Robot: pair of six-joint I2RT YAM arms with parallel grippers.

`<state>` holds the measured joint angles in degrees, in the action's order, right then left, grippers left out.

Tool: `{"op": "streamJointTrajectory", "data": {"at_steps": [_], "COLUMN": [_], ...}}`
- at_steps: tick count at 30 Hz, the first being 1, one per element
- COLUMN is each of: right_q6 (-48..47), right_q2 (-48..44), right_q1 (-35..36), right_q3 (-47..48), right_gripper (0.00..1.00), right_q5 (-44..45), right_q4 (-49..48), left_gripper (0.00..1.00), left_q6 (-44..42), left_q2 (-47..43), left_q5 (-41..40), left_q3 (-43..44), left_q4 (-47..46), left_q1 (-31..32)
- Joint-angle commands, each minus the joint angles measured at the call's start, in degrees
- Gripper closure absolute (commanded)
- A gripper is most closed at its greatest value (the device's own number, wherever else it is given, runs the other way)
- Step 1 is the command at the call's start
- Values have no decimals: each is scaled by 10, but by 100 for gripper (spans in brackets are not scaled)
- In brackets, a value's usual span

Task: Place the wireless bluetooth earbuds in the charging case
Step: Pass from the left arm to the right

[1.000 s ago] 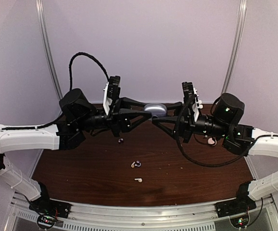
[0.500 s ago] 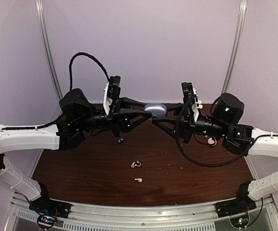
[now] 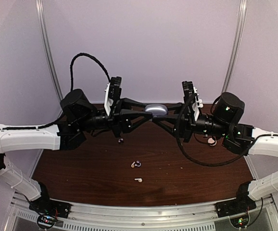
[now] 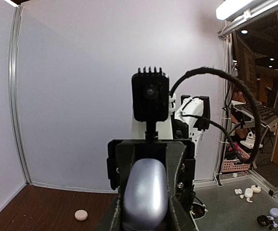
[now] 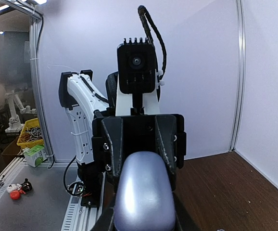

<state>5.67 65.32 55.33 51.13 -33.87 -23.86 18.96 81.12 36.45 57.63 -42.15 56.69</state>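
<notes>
A closed silver-lavender charging case (image 3: 156, 109) hangs in the air above the back of the table, held from both sides. My left gripper (image 3: 148, 112) is shut on its left end and my right gripper (image 3: 164, 113) on its right end. In the left wrist view the case (image 4: 145, 195) fills the gap between my fingers, with the right gripper's black jaws behind it. The right wrist view shows the case (image 5: 144, 197) the same way. On the table lie a white earbud (image 3: 138, 180), a white and dark pair (image 3: 136, 164) and a dark earbud (image 3: 120, 140).
A small round pinkish-white object (image 3: 211, 141) lies on the dark wooden table (image 3: 81, 168) under the right arm, and shows as a pale disc (image 4: 81, 215) in the left wrist view. White walls close off the back and sides. A metal rail (image 3: 144, 211) runs along the near edge.
My right gripper's jaws have stayed closed on the case. Both arms and the case have barely shifted, perhaps slightly upward. The earbuds on the table have not moved.
</notes>
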Motion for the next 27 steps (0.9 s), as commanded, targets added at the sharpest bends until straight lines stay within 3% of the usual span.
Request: {"op": "streamJointTrajectory", "data": {"at_steps": [1, 4, 10, 14, 27], "right_q6": [-3, -5, -5, -5, 0], "right_q2": [-2, -2, 0, 0, -3], "right_q1": [3, 3, 3, 3, 2], "right_q3": [12, 10, 10, 9, 7], "right_gripper": [66, 61, 70, 65, 67], "right_q5": [-6, -3, -4, 0, 13], "right_q4": [-9, -8, -8, -5, -4], "left_gripper": [90, 90, 90, 90, 90], "left_q6": [0, 0, 2, 2, 4], "left_q2": [0, 0, 1, 0, 3], "left_q5": [-3, 0, 0, 1, 4], "left_q3": [-2, -1, -1, -2, -4], "left_q4": [-30, -31, -35, -38, -47], "left_q1": [2, 2, 2, 2, 3]}}
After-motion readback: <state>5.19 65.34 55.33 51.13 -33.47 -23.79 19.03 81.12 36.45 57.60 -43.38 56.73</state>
